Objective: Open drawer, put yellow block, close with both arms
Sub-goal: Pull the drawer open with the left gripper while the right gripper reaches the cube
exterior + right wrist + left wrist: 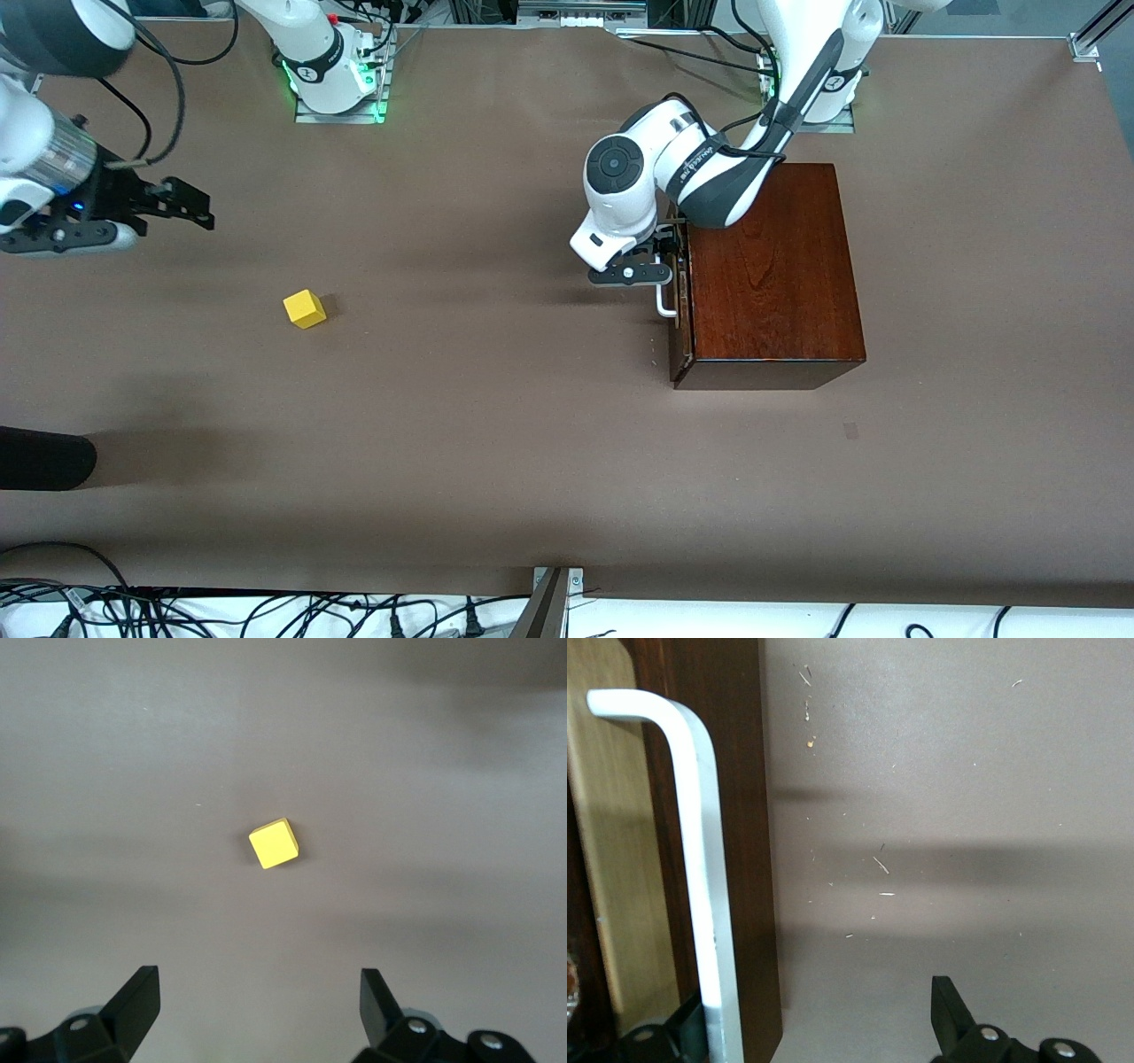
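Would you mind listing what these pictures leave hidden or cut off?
- Front view: the left gripper fingertips at the drawer handle, hidden by the wrist.
- Left wrist view: one end of the handle, cut off by the picture's edge.
- Front view: most of the right arm, cut off by the edge; its right gripper shows.

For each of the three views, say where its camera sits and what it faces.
Front view: high across the table, facing both bases; shows both arms, yellow block, box.
Left wrist view: on left arm, facing the drawer's white handle; open left claw straddles it.
Right wrist view: looks down between the open right claw.
Shared: block.
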